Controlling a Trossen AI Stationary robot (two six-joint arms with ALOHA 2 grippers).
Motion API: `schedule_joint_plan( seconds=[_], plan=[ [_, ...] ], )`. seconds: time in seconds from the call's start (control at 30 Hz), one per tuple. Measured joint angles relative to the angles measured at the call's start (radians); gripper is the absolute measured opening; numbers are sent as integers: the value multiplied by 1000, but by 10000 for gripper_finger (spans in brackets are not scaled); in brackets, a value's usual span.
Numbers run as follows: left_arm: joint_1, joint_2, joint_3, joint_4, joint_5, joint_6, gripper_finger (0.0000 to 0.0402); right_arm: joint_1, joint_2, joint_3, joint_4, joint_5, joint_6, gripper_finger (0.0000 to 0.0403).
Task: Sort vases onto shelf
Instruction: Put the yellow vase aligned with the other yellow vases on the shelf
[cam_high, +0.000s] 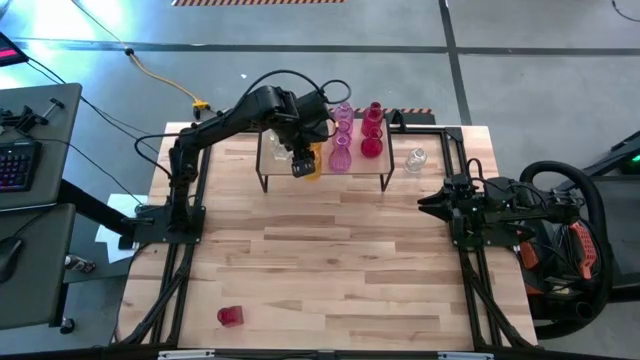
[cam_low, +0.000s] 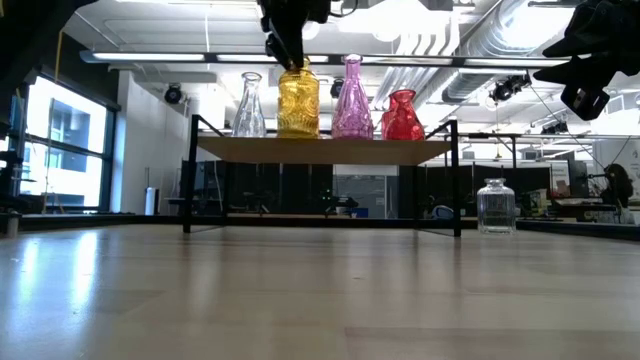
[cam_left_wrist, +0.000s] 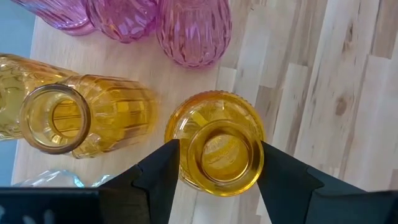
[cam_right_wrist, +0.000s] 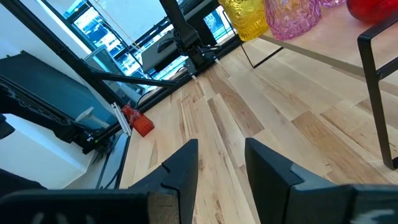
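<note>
Two dark arms work at a wooden desk (cam_high: 330, 260). The left tool (cam_high: 303, 165) hangs over the shelf (cam_high: 275, 165), right above a yellow vase (cam_left_wrist: 217, 146). Its two fingers (cam_left_wrist: 155, 177) stand on both sides of the vase's neck. They are very close to the glass, but you cannot tell if they press it or have let go. The yellow vase stands upright on the shelf top, at the front edge.

The shelf sits at the 12 o'clock side of the desk in the high view. A second yellow vase (cam_left_wrist: 81, 118) stands just beside the first one. A clear vase (cam_low: 249, 106) stands at the 9 o'clock end of the shelf. Pink vases (cam_high: 341, 140) stand in a row near the middle. Red vases (cam_high: 372, 130) stand next to them, toward 3 o'clock.

A clear jar (cam_high: 416, 158) stands on the desk, just off the shelf's 3 o'clock end. A small red vase (cam_high: 230, 316) lies on the desk near 7 o'clock, well apart from all the rest.

The right tool (cam_high: 432, 203) waits at the 3 o'clock side of the desk, above the wood. Its fingers (cam_right_wrist: 186, 165) are a little apart, and nothing is between them.
</note>
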Motion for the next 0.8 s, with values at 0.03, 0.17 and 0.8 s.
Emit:
schedule_joint_plan(
  seconds=[0.03, 0.17, 0.8],
  plan=[
    [0, 0, 0, 0, -1, 0, 186, 0, 0, 0, 0, 0, 0, 114],
    [2, 0, 0, -1, -10, -7, 186, 0, 0, 0, 0, 0, 0, 114],
    [13, 2, 0, -5, -61, -41, 186, 0, 0, 0, 0, 0, 0, 114]
  ],
)
